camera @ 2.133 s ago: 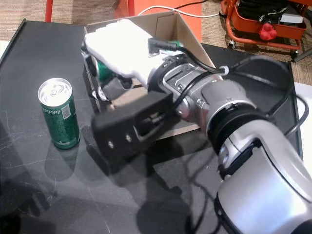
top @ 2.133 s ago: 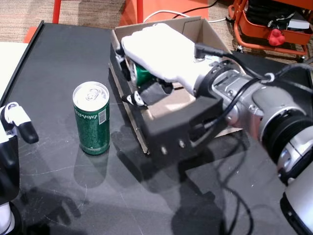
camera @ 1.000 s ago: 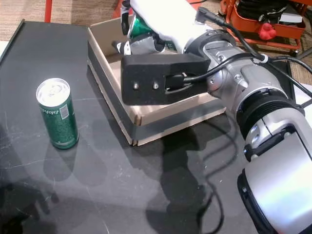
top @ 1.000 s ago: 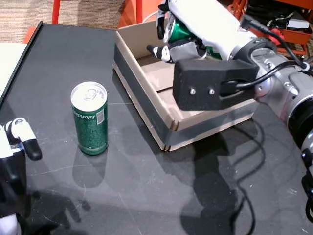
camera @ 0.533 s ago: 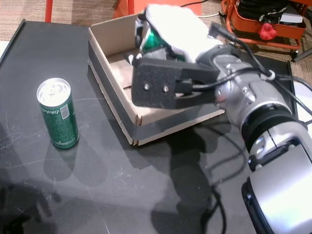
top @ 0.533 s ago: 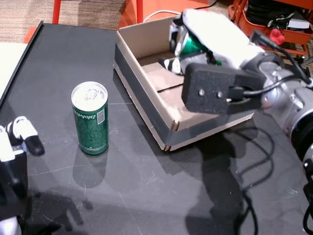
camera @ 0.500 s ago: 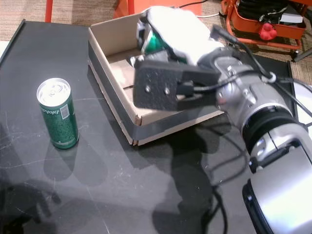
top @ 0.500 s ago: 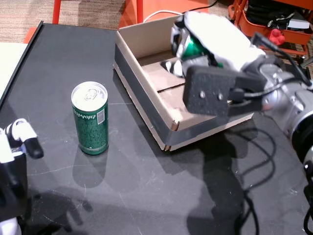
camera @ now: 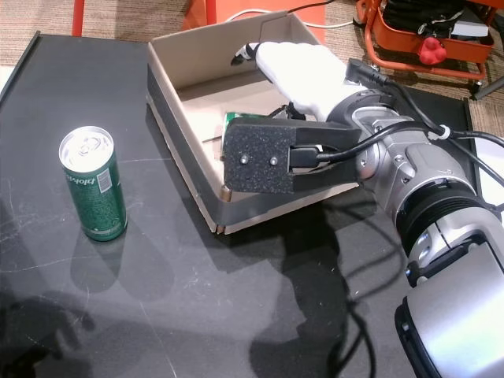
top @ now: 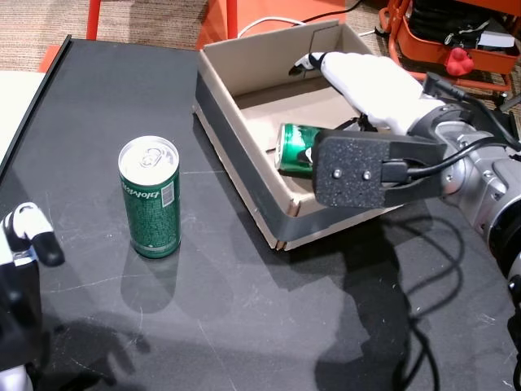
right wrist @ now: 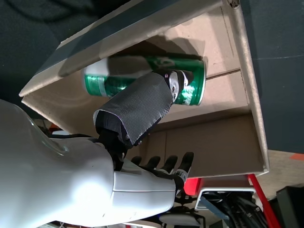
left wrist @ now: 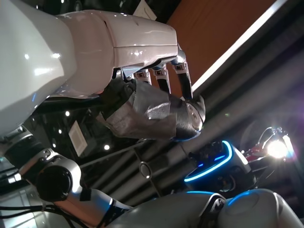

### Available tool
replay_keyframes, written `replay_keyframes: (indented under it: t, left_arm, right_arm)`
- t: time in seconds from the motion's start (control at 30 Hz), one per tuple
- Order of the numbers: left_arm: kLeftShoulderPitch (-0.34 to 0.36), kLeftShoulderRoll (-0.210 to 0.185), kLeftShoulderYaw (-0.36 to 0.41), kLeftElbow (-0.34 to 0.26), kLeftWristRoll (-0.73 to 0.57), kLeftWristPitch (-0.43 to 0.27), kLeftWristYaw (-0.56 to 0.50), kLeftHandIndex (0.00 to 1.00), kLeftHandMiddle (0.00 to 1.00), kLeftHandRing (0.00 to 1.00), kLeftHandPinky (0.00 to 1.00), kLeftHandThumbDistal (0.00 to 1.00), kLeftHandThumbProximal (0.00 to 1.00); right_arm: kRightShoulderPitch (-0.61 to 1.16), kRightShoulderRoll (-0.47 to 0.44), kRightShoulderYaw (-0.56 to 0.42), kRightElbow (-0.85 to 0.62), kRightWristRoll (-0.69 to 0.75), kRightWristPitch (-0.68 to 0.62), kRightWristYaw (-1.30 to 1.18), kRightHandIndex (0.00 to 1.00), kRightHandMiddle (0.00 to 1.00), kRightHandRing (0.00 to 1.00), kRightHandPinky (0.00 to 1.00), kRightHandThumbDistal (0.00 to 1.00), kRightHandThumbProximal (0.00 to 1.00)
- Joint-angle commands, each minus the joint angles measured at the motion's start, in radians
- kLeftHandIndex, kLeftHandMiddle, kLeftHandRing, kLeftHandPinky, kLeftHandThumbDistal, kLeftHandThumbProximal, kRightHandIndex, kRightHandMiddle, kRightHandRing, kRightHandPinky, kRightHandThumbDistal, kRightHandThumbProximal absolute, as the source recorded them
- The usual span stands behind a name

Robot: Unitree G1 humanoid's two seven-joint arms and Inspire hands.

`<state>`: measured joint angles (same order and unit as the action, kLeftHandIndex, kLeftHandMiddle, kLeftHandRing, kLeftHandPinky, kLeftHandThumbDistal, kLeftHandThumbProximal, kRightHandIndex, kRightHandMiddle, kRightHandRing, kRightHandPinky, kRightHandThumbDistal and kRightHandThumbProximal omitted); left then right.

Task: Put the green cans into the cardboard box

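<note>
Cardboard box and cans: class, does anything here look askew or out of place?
One green can lies on its side inside the cardboard box, not upright. The other green can stands upright on the black table, outside the box. The right hand hovers open above the box.

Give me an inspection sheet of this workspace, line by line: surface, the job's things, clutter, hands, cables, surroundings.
Surface: black table, faint scratches, bare apart from the items below.
Job's things: cardboard box open on the table; one green can lying on its side inside it; second green can upright on the table, outside the box on the robot's left.
Clutter: nothing seen on the table.
Hands: right hand open over the box, holding nothing; left hand away from the table, fingers curled, empty.
Cables: black cable along the right forearm; white cable on the floor behind the box.
Surroundings: orange cart beyond the table; carpeted floor.
</note>
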<state>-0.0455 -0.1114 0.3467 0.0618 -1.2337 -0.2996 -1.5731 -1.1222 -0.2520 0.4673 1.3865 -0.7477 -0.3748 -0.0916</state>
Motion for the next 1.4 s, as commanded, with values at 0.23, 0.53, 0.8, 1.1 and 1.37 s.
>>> replay_keyframes:
  t: [0.23, 0.53, 0.8, 1.1, 1.37]
  left_arm:
    - [-0.046, -0.085, 0.026, 0.044, 0.012, -0.032, -0.024, 0.55, 0.52, 0.52, 0.71, 0.25, 0.54]
    - [-0.102, -0.114, 0.080, 0.118, 0.076, -0.191, 0.069, 0.64, 0.66, 0.72, 0.86, 0.73, 0.44]
    - [-0.404, 0.008, 0.198, 0.436, 0.366, -0.790, 0.285, 0.97, 0.97, 1.00, 0.93, 0.98, 0.17]
    - [-0.638, 0.274, 0.184, 0.892, 0.853, -1.058, 0.656, 0.99, 1.00, 1.00, 0.99, 0.98, 0.24]
    - [-0.659, 0.349, 0.068, 0.991, 1.217, -1.069, 0.986, 1.00, 1.00, 1.00, 1.00, 1.00, 0.24]
  right_arm:
    - [0.016, -0.017, -0.008, 0.002, 0.012, 0.006, -0.009, 0.95, 0.94, 0.94, 0.85, 1.00, 0.87]
    - [0.074, -0.017, -0.167, -0.025, 0.191, -0.199, 0.014, 0.87, 0.89, 0.92, 0.87, 1.00, 0.92]
    - [0.246, -0.121, -0.181, -0.061, 0.228, -0.518, 0.030, 0.90, 0.89, 0.89, 0.85, 1.00, 0.80]
    - [0.366, -0.219, -0.226, -0.083, 0.284, -0.653, 0.033, 0.86, 0.85, 0.87, 0.85, 0.96, 0.79]
    - [0.445, -0.206, -0.336, -0.088, 0.440, -0.726, 0.159, 0.83, 0.82, 0.83, 0.83, 0.81, 0.75]
